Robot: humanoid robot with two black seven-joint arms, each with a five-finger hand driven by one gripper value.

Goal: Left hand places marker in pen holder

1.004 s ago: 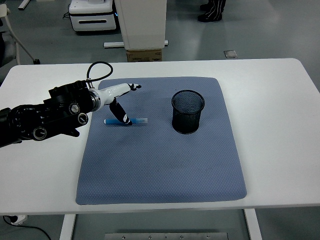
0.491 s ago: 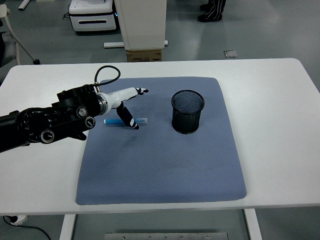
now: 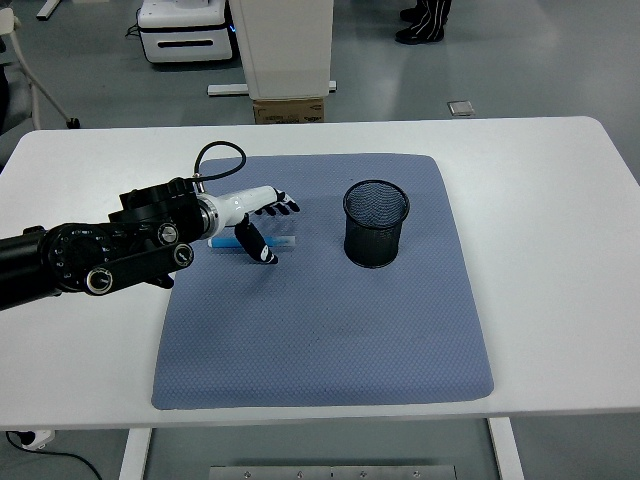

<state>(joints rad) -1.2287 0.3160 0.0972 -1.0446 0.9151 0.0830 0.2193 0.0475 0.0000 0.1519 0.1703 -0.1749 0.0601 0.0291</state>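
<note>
Marker (image 3: 270, 241) flat on blue mat (image 3: 320, 330), left of frame centre, long axis running left-right, partly hidden under left hand (image 3: 262, 222). Hand directly over it, fingers spread and reaching down, thumb tip at the barrel; no closed grasp visible yet. Pen holder (image 3: 376, 223) upright, well apart to the right. Right hand out of view.

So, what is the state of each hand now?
Left hand: open, over the marker, not gripping it.
Right hand: not in view.
</note>
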